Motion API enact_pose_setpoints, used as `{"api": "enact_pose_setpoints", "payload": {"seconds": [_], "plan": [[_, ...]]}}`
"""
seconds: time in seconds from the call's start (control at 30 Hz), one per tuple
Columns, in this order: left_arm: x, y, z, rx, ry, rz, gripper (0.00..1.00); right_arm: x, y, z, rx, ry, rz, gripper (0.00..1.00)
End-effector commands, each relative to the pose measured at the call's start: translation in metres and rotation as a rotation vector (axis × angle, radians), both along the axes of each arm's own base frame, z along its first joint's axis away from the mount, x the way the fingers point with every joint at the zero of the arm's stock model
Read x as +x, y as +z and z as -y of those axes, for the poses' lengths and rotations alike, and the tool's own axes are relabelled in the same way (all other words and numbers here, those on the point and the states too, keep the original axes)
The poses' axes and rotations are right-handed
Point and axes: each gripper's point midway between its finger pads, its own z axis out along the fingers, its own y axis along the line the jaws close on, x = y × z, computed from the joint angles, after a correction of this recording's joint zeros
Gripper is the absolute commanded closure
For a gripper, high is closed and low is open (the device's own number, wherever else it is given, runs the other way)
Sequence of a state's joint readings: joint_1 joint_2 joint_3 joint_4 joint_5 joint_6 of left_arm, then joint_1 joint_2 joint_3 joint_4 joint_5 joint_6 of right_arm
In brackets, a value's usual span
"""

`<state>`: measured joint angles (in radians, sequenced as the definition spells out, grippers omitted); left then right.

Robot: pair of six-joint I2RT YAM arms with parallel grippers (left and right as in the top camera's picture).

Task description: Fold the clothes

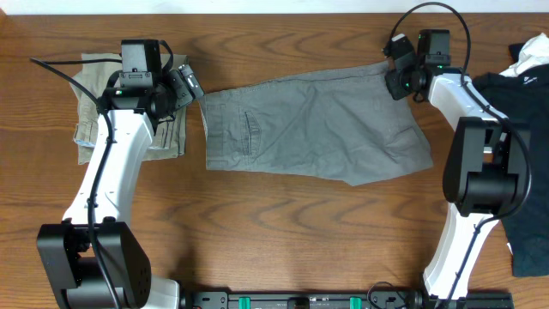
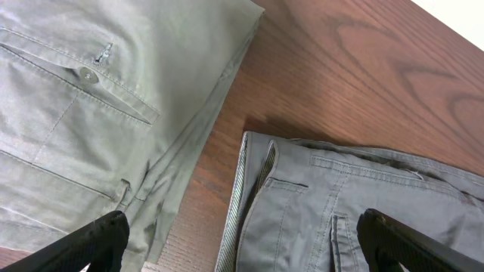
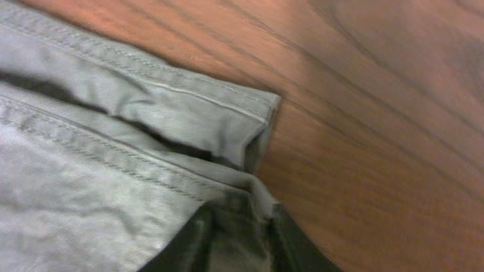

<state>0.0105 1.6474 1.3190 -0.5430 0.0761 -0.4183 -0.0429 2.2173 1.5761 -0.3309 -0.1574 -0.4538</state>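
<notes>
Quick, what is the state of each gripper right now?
Left gripper: open, holding nothing.
Right gripper: closing on the edge of the grey shorts.

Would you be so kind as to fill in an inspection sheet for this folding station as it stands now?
Surface: wooden table, bare in front of the clothes.
Job's things: grey shorts spread flat mid-table, wrinkled, waistband along the far edge.
Clutter: khaki trousers at the left, partly under the left arm; black garment with a white label at the right edge.
Grippers: left gripper open above the waistband corner; right gripper at the far right corner, cloth between its fingers, grip unconfirmed.
Cables: black cables loop above the right wrist.
Surroundings: pale strip beyond the far edge.
</notes>
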Motion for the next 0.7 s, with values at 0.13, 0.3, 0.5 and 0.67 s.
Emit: {"api": "enact_pose_setpoints", "payload": {"seconds": [0.13, 0.3, 0.5, 0.67], "plan": [[0.001, 0.002, 0.0, 0.001, -0.005, 0.003, 0.02, 0.007, 0.006, 0.005, 0.012, -0.016, 0.024, 0.99], [0.001, 0.002, 0.0, 0.001, -0.005, 0.003, 0.02, 0.013, 0.021, 0.002, 0.015, -0.008, 0.052, 0.99], [0.001, 0.002, 0.0, 0.001, -0.005, 0.003, 0.02, 0.021, 0.042, -0.003, 0.033, 0.009, 0.093, 0.99], [0.001, 0.002, 0.0, 0.001, -0.005, 0.003, 0.02, 0.027, 0.065, -0.008, 0.052, 0.028, 0.141, 0.99]]}}
